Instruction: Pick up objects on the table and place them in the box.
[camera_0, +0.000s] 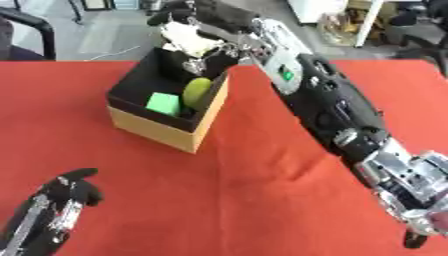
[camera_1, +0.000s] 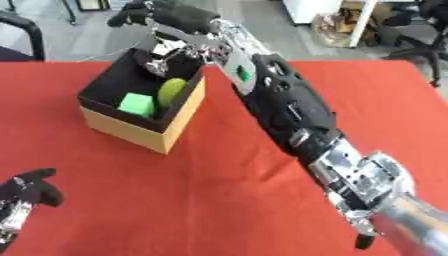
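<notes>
We see our right hand (camera_0: 194, 31) over the far box (camera_0: 162, 131), fingers open and empty; left hand (camera_0: 68, 192) rests open.

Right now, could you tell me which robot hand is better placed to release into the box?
The right robot hand. It hangs over the far side of the box, above the green cube and the yellow-green object. The left robot hand rests low near the bottom-left corner, far from the box.

An office or lab: office chairs (camera_1: 411, 30), grey floor (camera_0: 105, 35).
</notes>
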